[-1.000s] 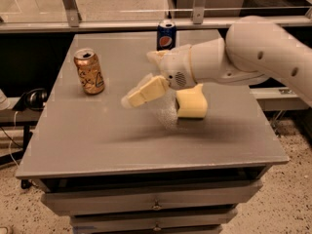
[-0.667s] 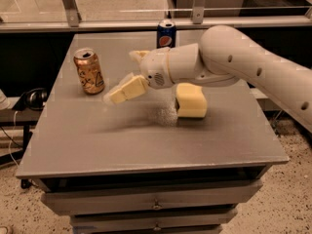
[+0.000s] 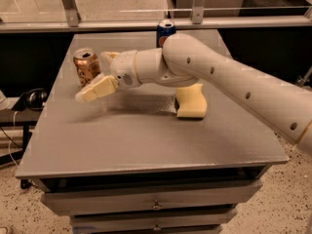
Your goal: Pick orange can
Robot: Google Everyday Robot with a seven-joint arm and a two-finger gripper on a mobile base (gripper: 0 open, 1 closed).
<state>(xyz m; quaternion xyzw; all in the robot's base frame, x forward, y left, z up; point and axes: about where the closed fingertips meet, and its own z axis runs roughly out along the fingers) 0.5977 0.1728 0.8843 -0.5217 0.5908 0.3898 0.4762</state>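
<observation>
The orange can [image 3: 86,65], coppery with a silver top, stands upright at the left rear of the grey table [image 3: 146,140]. My gripper [image 3: 93,76] has reached it from the right and is open. One pale finger [image 3: 96,88] lies in front of the can and the other finger [image 3: 108,56] shows just behind its right side. The can stands on the table between them. I cannot tell whether the fingers touch it.
A blue Pepsi can [image 3: 165,31] stands at the table's back edge, partly behind my arm [image 3: 219,77]. A pale yellow block [image 3: 191,104] stands right of centre under the arm. A metal rail [image 3: 146,23] runs behind the table. Drawers sit below the top.
My arm has swung left across the table. The gripper has moved from the table's middle to the orange can and now has a finger on either side of it.
</observation>
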